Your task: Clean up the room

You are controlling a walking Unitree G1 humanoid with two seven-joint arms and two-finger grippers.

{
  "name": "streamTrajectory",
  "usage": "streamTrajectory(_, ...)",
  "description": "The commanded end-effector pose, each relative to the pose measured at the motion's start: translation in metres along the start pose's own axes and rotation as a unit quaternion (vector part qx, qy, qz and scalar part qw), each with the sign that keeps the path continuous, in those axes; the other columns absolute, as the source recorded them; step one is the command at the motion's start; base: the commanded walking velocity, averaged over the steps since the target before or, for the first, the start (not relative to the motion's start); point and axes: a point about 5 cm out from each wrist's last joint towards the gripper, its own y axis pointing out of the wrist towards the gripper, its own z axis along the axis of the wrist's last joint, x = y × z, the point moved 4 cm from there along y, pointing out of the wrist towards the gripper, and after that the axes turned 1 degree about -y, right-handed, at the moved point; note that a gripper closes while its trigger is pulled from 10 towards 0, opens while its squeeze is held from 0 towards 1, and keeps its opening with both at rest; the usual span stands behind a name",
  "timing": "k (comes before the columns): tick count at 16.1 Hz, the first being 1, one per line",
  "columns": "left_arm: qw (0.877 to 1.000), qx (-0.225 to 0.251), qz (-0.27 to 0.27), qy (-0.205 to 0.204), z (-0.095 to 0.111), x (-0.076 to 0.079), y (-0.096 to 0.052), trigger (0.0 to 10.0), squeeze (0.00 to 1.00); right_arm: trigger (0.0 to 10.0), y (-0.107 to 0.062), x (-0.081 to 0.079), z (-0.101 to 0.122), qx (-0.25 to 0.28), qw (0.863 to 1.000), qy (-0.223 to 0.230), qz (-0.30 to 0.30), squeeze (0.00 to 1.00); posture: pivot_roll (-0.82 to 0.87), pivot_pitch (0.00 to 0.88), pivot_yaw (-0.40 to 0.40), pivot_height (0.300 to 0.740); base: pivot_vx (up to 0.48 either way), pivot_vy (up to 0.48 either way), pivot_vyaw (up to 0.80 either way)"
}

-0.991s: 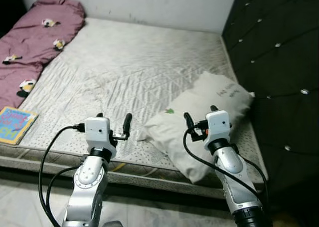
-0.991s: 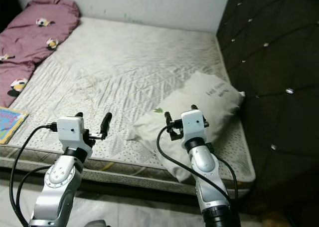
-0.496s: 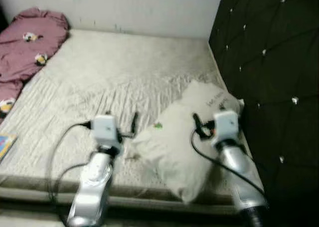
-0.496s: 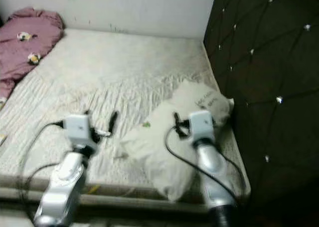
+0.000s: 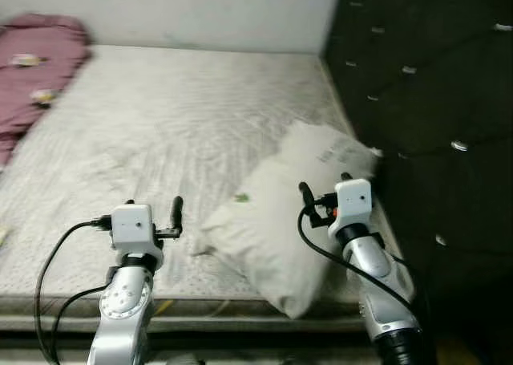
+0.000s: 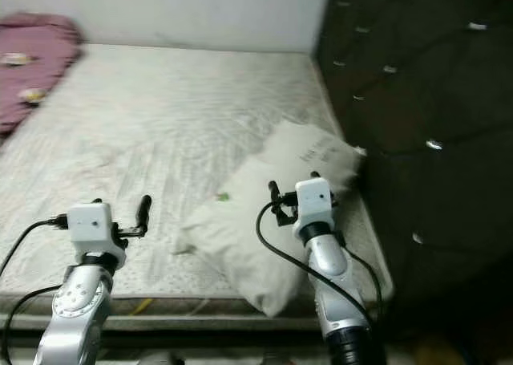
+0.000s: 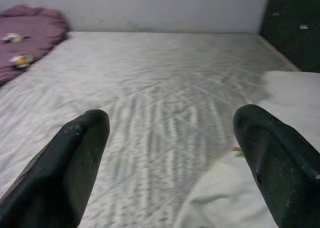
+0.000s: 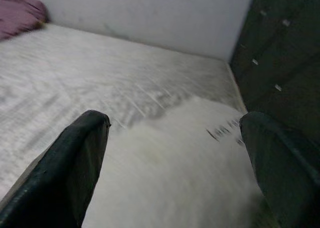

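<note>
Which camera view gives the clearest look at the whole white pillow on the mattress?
The left eye view: the pillow lies whole by the dark headboard, between both open grippers. The right eye view matches it. The right wrist view shows a blurred part of it; the left wrist view shows one corner.

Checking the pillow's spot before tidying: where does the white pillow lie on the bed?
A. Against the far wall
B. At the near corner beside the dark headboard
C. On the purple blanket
B: the white pillow lies at the mattress's near corner, alongside the dark tufted headboard.
</note>
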Motion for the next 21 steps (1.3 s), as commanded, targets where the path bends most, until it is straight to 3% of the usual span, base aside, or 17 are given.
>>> streamTrajectory(1,1.0,0.003,0.001,0.008,0.002,-0.001,0.001,10.0,0.0,10.0,0.002,0.001,0.003,0.006,1.0,0.001,-0.004,0.0,0.01,0.0,-0.036,0.74,0.0,0.0,0.0)
streamTrajectory(5,1.0,0.013,-0.008,0.002,0.008,-0.003,0.006,10.0,0.0,10.0,0.004,0.0,0.004,0.007,1.0,-0.001,0.001,0.0,0.01,0.0,-0.045,0.74,0.0,0.0,0.0)
streamTrajectory(14,1.0,0.021,-0.014,-0.002,0.013,0.002,0.008,10.0,0.0,10.0,0.005,0.001,0.005,0.007,1.0,-0.001,-0.002,0.0,0.01,0.0,-0.046,0.74,0.0,-0.325,0.0)
streamTrajectory(21,1.0,0.026,-0.002,-0.016,0.014,0.001,0.008,10.0,0.0,10.0,0.005,0.0,0.004,0.005,1.0,-0.003,-0.001,0.0,0.01,0.0,-0.044,0.74,0.0,0.0,0.0)
